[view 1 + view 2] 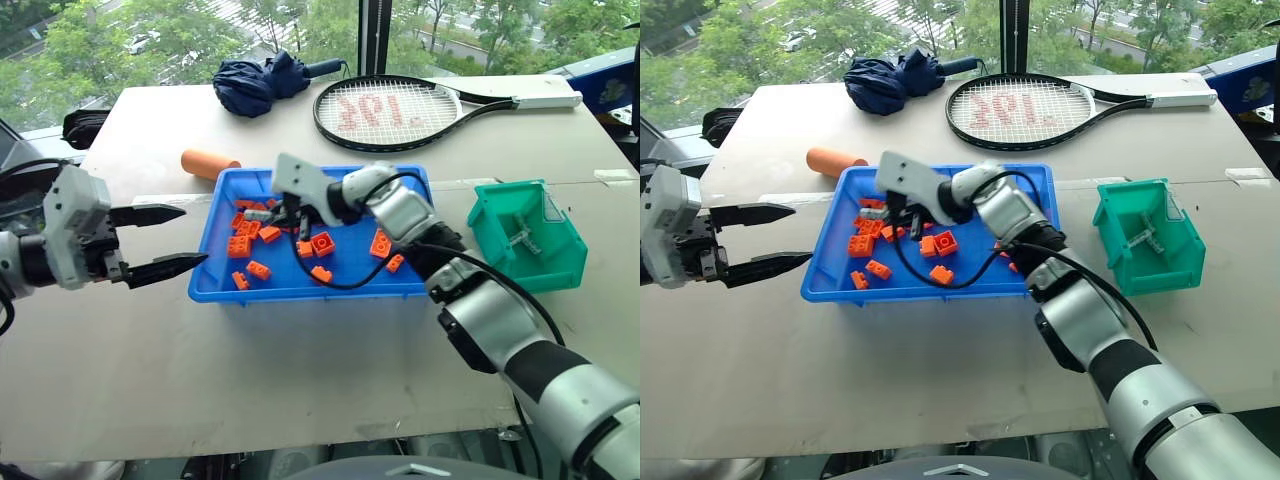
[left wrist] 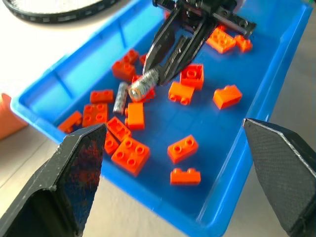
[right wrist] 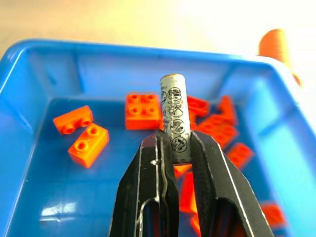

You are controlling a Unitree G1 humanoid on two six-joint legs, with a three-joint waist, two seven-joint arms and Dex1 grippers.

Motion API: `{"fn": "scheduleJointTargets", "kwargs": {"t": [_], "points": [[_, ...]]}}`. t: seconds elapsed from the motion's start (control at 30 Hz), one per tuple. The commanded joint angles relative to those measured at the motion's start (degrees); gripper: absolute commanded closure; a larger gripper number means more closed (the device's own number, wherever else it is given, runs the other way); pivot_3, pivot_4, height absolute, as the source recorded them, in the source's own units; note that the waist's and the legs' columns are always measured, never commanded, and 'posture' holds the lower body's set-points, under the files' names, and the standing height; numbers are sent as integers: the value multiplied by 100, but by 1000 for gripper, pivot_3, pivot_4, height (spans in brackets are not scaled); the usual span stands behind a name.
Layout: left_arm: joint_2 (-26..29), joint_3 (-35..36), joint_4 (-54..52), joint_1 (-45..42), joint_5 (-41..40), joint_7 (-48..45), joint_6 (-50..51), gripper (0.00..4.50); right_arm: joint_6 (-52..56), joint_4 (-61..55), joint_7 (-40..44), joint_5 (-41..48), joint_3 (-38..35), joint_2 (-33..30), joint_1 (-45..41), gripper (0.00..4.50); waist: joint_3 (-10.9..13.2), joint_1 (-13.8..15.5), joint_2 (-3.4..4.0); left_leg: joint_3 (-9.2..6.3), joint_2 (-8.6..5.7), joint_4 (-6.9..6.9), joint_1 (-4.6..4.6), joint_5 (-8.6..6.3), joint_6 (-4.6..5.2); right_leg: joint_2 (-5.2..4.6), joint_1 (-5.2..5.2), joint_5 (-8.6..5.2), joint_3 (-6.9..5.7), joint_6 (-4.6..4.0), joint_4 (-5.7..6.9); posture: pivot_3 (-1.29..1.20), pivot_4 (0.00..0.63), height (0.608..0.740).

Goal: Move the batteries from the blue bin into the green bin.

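Over the blue bin (image 1: 410,285), the right gripper (image 3: 175,148) is clenching one battery (image 3: 174,116) by its lower end, the cylinder sticking up past the fingertips. The left wrist view is showing this battery (image 2: 143,85) raised clear of the bin floor, angled out from the black fingers (image 2: 168,47). A second battery (image 2: 120,97) is lying flat on the floor of the blue bin, just beside the held one and among orange bricks (image 2: 131,155); I cannot tell whether more are hiding under the bricks or the arm. The left gripper (image 1: 165,240) is hanging with its jaws spread wide and nothing between them, just outside the left rim of the blue bin. The green bin (image 1: 555,265) is sitting on the table to the right, near the blue bin but apart from it, and small silver-grey pieces (image 1: 522,238) inside it are looking like batteries already delivered, though too small to count. Judgement: task is partly along, with some batteries apparently in the green bin, one in the grip and not yet carried across, and at least one more waiting in the blue bin. Remaining work is looking like carry, drop, and at least one more pick. An orange cylinder (image 1: 208,163), a racket (image 1: 400,112) and an umbrella (image 1: 260,82) are lying beyond the bins, uninvolved.
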Motion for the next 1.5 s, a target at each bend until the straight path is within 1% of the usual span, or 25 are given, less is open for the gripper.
{"fn": "scheduleJointTargets", "kwargs": {"t": [0.03, 0.17, 0.27, 0.3, 0.4, 0.43, 0.47, 0.57, 0.63, 0.73, 0.77, 0.8, 0.87, 0.9, 0.93, 0.97, 1.0, 1.03, 1.17, 1.23, 1.33, 1.37, 1.5], "points": [[-124, -384, -341, -566, -305, 174, 99, 0, 1254, -2112, -301, 254, -457, -506, 508, 4486, -2, 26, -3, 0, -2, 1, -1, 0, 0, -1, 1, 0, 0, 0, -1, 0, 150, 740], [-540, -1104, -471, -1450, -476, 274, 163, 0, 2679, -4073, -646, 401, -1180, -1449, 1251, 4486, -2, 43, -3, 4, -3, 3, -2, 1, 2, 2, 0, 0, 3, 0, 3, 0, 150, 740], [-858, -1568, -331, -2114, -389, 335, 136, 0, 3329, -4957, -755, 383, -1624, -2414, 1779, 4486, -3, 68, -4, 12, -6, 6, 0, 0, 4, 7, 3, 0, 2, 1, 1, 0, 150, 740], [-920, -1674, -297, -2250, -354, 333, 116, 0, 3498, -5134, -745, 403, -1710, -2705, 1913, 4486, -2, 59, -4, 17, -6, 6, 0, 1, 5, 8, 3, 0, 2, 1, 2, 0, 150, 740], [-1171, -2013, -196, -2658, -291, 306, 82, 0, 3976, -5542, -707, 533, -2325, -3649, 2508, 4486, -2, 49, -4, 25, -2, 6, 2, 0, 8, 23, 3, 0, 0, 1, 1, 0, 150, 740], [-1246, -2089, -154, -2756, -267, 298, 65, 0, 4056, -5621, -718, 583, -2538, -3883, 2748, 4486, -2, 34, -4, 30, 0, 6, 2, -1, 10, 40, 4, 0, 5, 1, -1, 0, 150, 740], [-1372, -2157, -76, -2865, -278, 325, 65, 0, 4002, -5636, -682, 581, -2790, -4164, 3169, 4486, -2, 35, -3, 35, 4, 6, 4, -1, 11, 43, 3, 0, 11, 1, -1, 0, 150, 740], [-1517, -2266, 23, -2972, -255, 319, 43, 0, 3846, -5638, -708, 610, -3190, -4551, 3892, 4486, -4, 35, -1, 40, 11, 9, 10, -16, 38, 52, 8, -1, 18, 2, 1, 0, 150, 740], [-1537, -2337, 52, -2970, -186, 306, 9, 0, 3769, -5606, -761, 741, -3430, -4620, 4237, 4486, -3, -1, 0, 52, 17, 15, 15, -19, 43, 57, 13, -1, 27, 2, 0, 0, 150, 740], [-1542, -2368, 103, -2981, -90, 353, -16, 0, 3788, -5580, -803, 957, -3604, -4661, 4447, 4486, -3, -5, 0, 57, 22, 22, 19, -20, 44, 62, 14, -1, 32, 2, 5, 0, 150, 740], [-1535, -2380, 116, -2985, -54, 368, -31, 0, 3748, -5558, -834, 983, -3606, -4709, 4488, 3576, -3, -1, 0, 56, 22, 24, 19, -20, 44, 62, 14, -1, 31, 2, 6, 0, 150, 740], [-1518, -2394, 135, -2981, 18, 426, -37, 0, 3723, -5545, -808, 1026, -3603, -4794, 4551, 3298, -3, 13, 0, 54, 22, 26, 18, -20, 44, 62, 16, -1, 29, 2, 6, 0, 150, 740], [-1477, -2446, 179, -2955, 252, 596, -69, 0, 3658, -5526, -859, 1097, -3646, -4879, 4621, 2289, -3, 35, 0, 51, 21, 29, 17, -21, 45, 61, 19, -1, 25, 2, 3, 0, 150, 740], [-1456, -2488, 207, -2936, 422, 741, -82, 0, 3596, -5518, -930, 1100, -3675, -4893, 4637, 2008, -3, 46, 0, 49, 21, 31, 16, -21, 46, 61, 21, -1, 24, 2, 1, 0, 150, 740], [-1438, -2521, 248, -2898, 631, 913, -144, 0, 3560, -5541, -980, 1175, -3756, -4837, 4623, 1422, -3, 58, 0, 49, 21, 36, 15, -22, 47, 61, 22, -1, 23, 2, 1, 0, 150, 740], [-1430, -2540, 275, -2871, 771, 1027, -187, 0, 3536, -5557, -1015, 1245, -3811, -4801, 4615, 1045, -3, 67, 0, 48, 20, 38, 15, -23, 49, 59, 24, -1, 23, 2, 1, 0, 150, 740], [-1412, -2564, 304, -2828, 936, 1128, -258, 0, 3582, -5622, -1006, 1389, -3895, -4735, 4604, 780, -3, 79, 0, 48, 20, 39, 14, -23, 49, 59, 24, -1, 23, 3, 1, 0, 150, 740], [-1374, -2605, 354, -2763, 1126, 1284, -234, 0, 3538, -5758, -941, 1600, -4014, -4637, 4635, 302, -3, 99, 0, 48, 20, 39, 14, -23, 49, 59, 24, -1, 23, 3, 0, 0, 150, 740], [-1267, -2666, 518, -2517, 1494, 1483, -187, 0, 3311, -6562, -588, 2515, -4383, -4259, 5041, 302, -3, 152, 0, 41, 23, 39, 13, -24, 51, 63, 25, -1, 24, 2, 0, 0, 150, 740], [-1191, -2857, 693, -2503, 1801, 1525, -260, 0, 3211, -6889, -550, 2960, -4429, -4022, 5168, 302, -3, 164, 0, 40, 23, 43, 10, -25, 51, 62, 25, -1, 23, 2, 0, 0, 150, 740], [-1290, -3033, 1251, -2766, 2085, 1668, -205, 0, 3216, -7149, -697, 3246, -4154, -3889, 5235, 302, -3, 193, 0, 32, 21, 61, 12, -27, 55, 60, 40, 0, 15, 3, 1, 0, 150, 740], [-1271, -3187, 1540, -2906, 2287, 1657, -280, 0, 3222, -7189, -790, 3316, -4022, -3829, 5204, 302, -3, 204, 0, 29, 20, 66, 13, -28, 56, 61, 43, 0, 9, 3, 1, 0, 150, 740], [-1338, -3693, 2796, -3601, 2780, 1241, -546, 0, 3126, -7227, -1090, 3488, -3619, -3705, 5086, 302, -3, 220, -3, 24, 14, 79, 13, -30, 60, 62, 51, 0, -8, 4, 4, 0, 150, 740]]}}
